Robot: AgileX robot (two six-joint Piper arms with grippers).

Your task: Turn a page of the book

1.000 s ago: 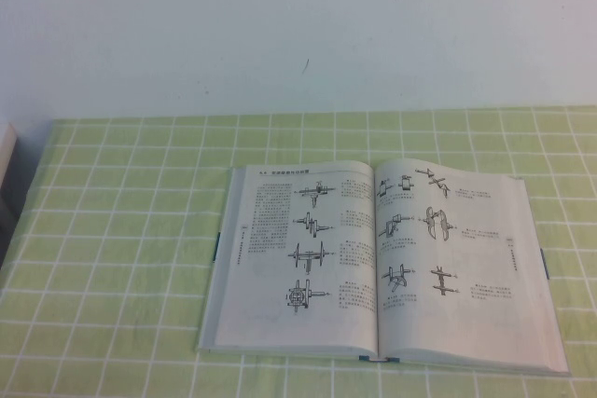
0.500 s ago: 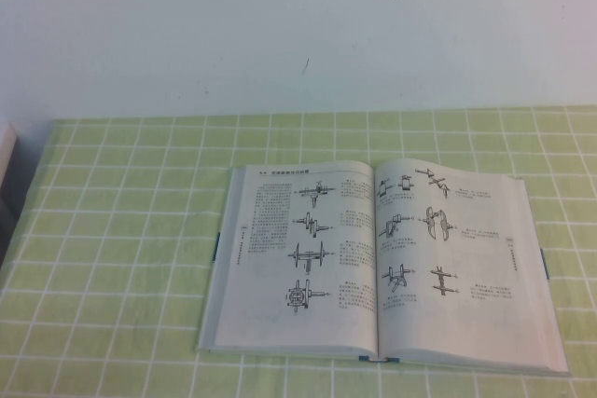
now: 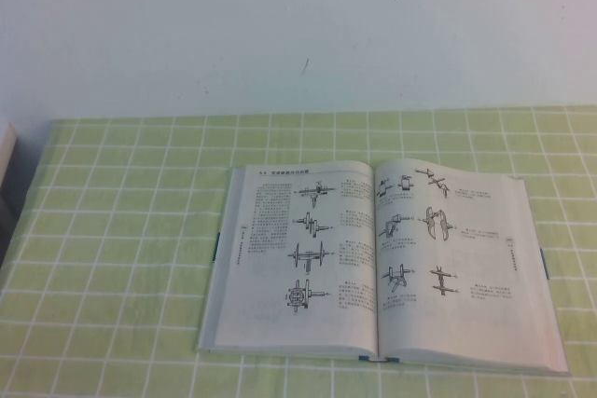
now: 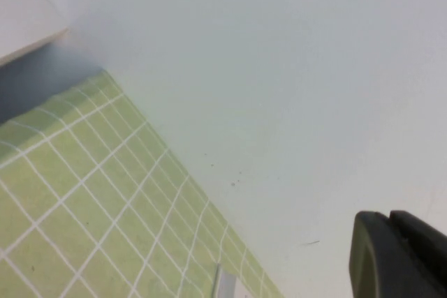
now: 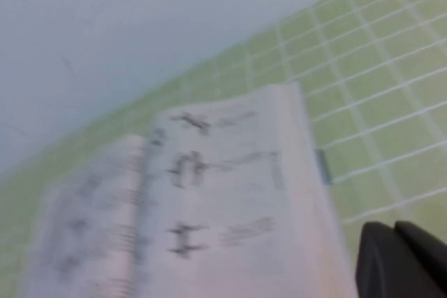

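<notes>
An open book (image 3: 378, 263) lies flat on the green checked tablecloth (image 3: 121, 230), right of the table's middle, showing text and black machine drawings on both pages. Neither arm shows in the high view. My right gripper (image 5: 395, 234) is shut and empty, hovering beside the book's right page (image 5: 223, 193) near its outer edge, clear of it. My left gripper (image 4: 391, 222) is shut and empty, raised off to the left and facing the white wall (image 4: 279, 68). A pale corner (image 4: 225, 285), perhaps the book's, shows low in the left wrist view.
A white wall (image 3: 298, 25) stands behind the table. A white box edge (image 3: 5, 151) sits at the table's far left, also in the left wrist view (image 4: 24, 12). Tablecloth surrounds the book on all sides.
</notes>
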